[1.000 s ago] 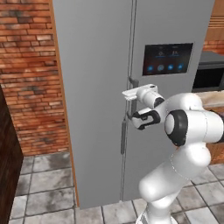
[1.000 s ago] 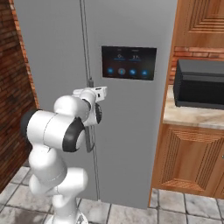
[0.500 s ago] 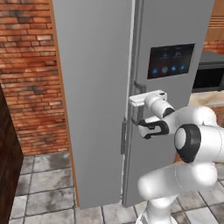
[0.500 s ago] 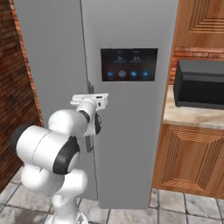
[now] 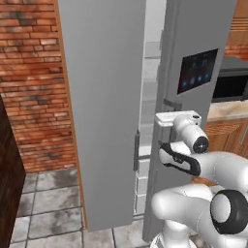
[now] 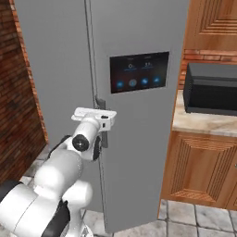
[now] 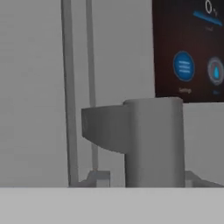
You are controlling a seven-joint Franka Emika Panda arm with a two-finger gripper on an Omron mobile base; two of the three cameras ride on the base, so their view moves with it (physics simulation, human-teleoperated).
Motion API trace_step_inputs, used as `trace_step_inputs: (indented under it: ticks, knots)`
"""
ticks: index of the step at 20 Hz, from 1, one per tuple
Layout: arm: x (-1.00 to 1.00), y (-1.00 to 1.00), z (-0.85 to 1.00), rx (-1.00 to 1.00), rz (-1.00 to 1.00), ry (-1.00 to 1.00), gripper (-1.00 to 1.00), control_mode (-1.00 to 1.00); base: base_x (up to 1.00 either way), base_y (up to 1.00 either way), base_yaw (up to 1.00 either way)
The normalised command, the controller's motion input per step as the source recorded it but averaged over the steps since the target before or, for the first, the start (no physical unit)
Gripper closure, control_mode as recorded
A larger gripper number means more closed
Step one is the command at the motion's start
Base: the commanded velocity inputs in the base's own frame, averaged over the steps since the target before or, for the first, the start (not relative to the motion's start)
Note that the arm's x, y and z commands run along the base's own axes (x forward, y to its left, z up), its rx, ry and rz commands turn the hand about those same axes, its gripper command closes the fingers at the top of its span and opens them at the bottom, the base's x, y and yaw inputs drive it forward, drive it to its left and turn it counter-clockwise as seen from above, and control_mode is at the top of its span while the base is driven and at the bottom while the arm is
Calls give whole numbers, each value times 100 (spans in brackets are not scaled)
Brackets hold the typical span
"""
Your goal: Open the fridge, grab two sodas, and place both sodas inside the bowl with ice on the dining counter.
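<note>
I have the gripper [image 5: 167,118] clamped on the vertical bar handle [image 7: 153,144] of the fridge [image 5: 104,111], on the door that carries the dark display panel [image 6: 139,71]; the jaws themselves are tucked behind the white hand, but the handle fills the hand view right where the fingers close, so I judge it a firm hold on the bar. That door stands part-way out, and through the gap in the left base view I see the white interior [image 5: 150,97] with shelf edges, though no sodas yet. The door is a tall, stiff, heavy slab that turns only about its hinge, so I must follow its arc and not drag straight back; the smooth bar could slide through the pads if I pull at an angle. I would hold it about where I have it, near mid-height. The other door [image 5: 101,72] sits shut beside the opening. A brick wall [image 5: 29,82] flanks the fridge on one side; on the other a wooden cabinet [image 6: 203,171] under a stone counter with a dark microwave [image 6: 210,88] stands near, and the opening door swings toward it.
</note>
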Motion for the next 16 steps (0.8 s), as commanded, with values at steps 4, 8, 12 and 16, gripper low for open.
trace_step_inputs:
  ticks: [4, 8, 12, 16]
  knots:
    - [-87, -35, 58, 9, -4, 4, 100, -100, 0, 0, 0]
    - [-86, -37, 66, 9, -3, 7, 100, -100, 0, 0, 0]
    - [-84, -34, 66, 10, -3, 8, 100, -100, 0, 0, 0]
    - [-83, -25, 59, 10, -5, 10, 100, -100, 0, 0, 0]
